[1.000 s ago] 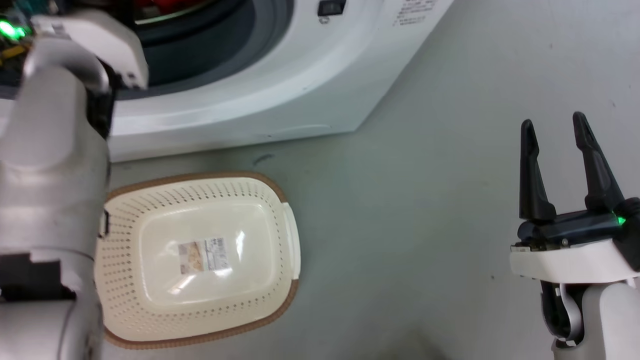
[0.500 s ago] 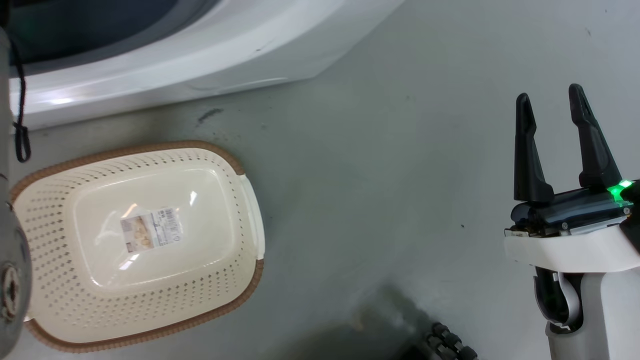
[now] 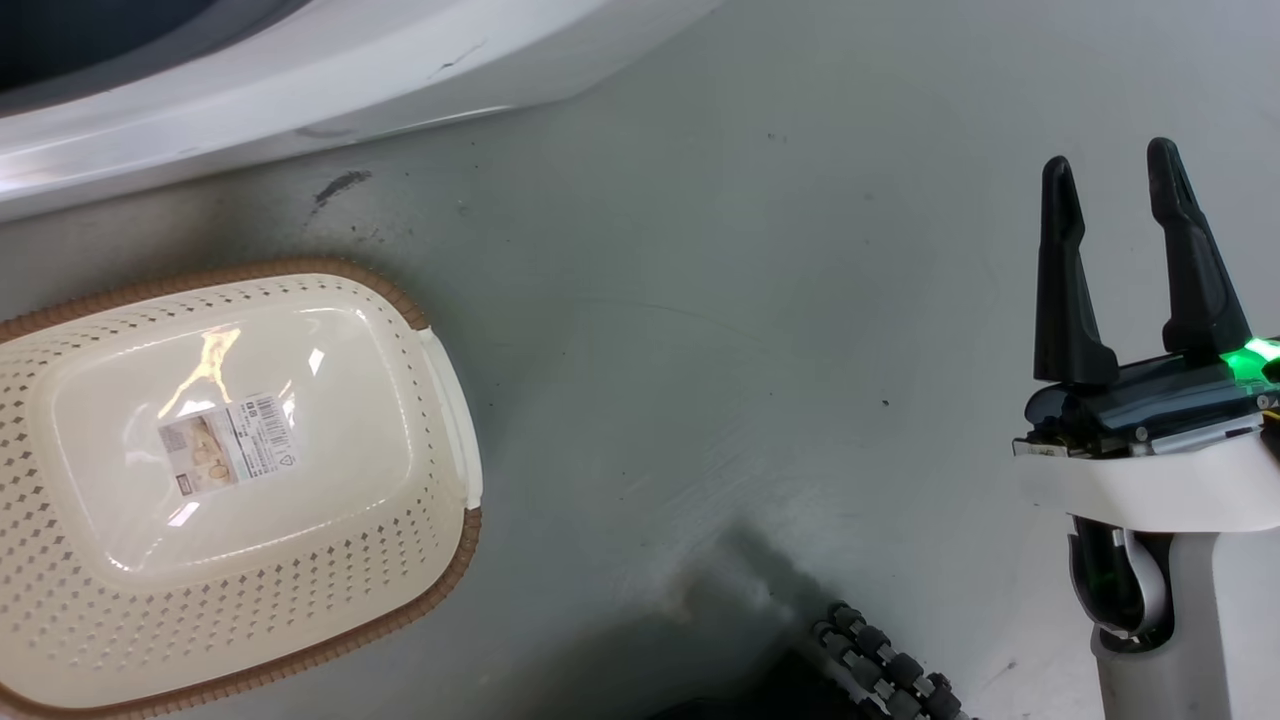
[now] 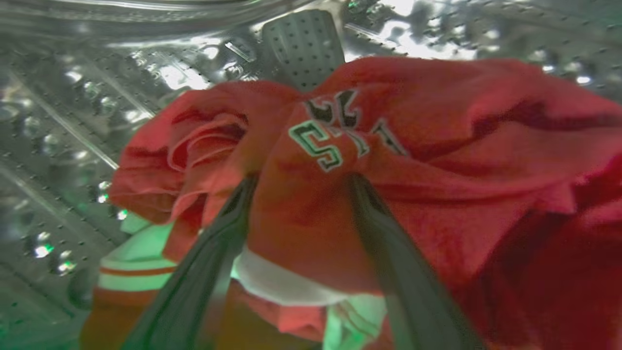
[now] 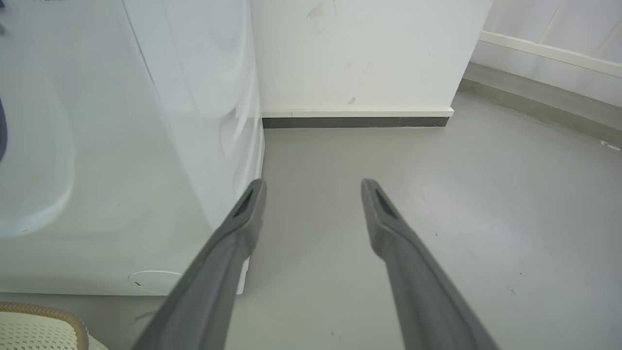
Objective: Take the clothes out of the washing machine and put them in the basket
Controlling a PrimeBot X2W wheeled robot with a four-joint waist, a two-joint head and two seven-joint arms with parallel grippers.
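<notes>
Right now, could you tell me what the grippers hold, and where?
Nothing: left gripper sits open astride the jersey, below its number; right gripper open, empty.

The clothes (image 4: 437, 160) were soft, matt red cloth, creased, lying against the shiny perforated steel drum (image 4: 73, 121). The washing machine (image 3: 300, 80) had a glossy white shell. The basket (image 3: 300, 590) was smooth cream plastic, and the floor (image 3: 700, 300) was matt grey and scuffed.

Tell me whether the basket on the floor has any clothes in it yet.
No: in the head view the basket holds just a sticker on its bottom, with no fabric in it.
</notes>
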